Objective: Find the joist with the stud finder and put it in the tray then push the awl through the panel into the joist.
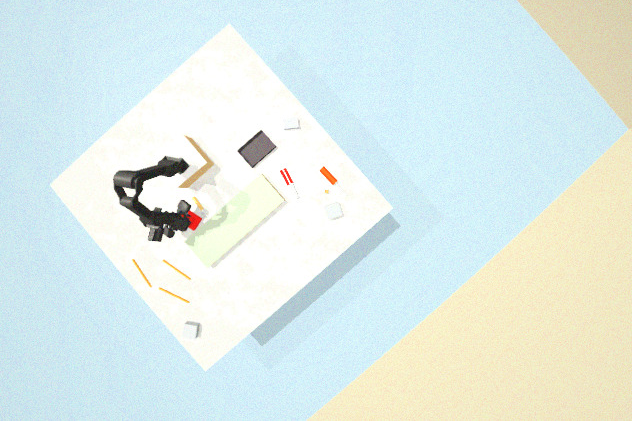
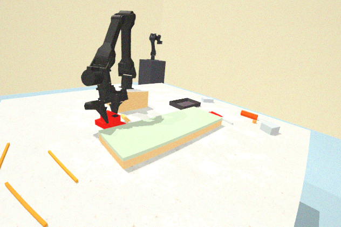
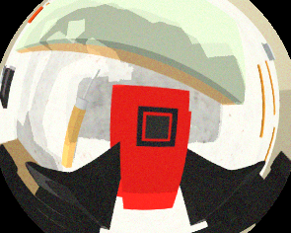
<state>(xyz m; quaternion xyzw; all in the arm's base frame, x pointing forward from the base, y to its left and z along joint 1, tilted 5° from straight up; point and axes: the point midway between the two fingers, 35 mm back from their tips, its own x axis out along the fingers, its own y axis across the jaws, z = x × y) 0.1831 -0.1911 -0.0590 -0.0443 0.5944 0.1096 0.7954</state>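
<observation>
While the stud finder [image 1: 193, 221] [image 2: 114, 122] [image 3: 125, 114] was the object of the step in hand, the remaining entries stood as follows. Stud finder: one, red, with a dark square on top, on the table beside the green floor panel [image 1: 239, 222] [image 2: 165, 133] [image 3: 187, 30], off its near long edge. Pincer [image 1: 185, 215] [image 2: 111, 117] [image 3: 154, 146]: one, half narrowed, a finger along either side of the red body; whether it had a firm hold could not be told. Step: the pick-up, judged early in the task. Next move, by judgement: secure the grip, lift over the panel's raised edge, then sweep level along its top. Yellow-handled tool [image 1: 198, 203] [image 2: 125, 118] [image 3: 75, 133]: one, thin-shafted, probably the awl, near the stud finder and liable to be nudged by a finger. Red-handled tool [image 1: 286, 176] [image 2: 215, 114] and orange-handled tool [image 1: 328, 175] [image 2: 249, 114]: one each, beyond the panel's far end. Tray [image 1: 249, 140] [image 2: 176, 107]: one, dark, without the stud finder. Wooden corner piece [image 1: 197, 174] [image 2: 137, 101]: one, upright by the arm, a possible obstacle on the way trayward.
</observation>
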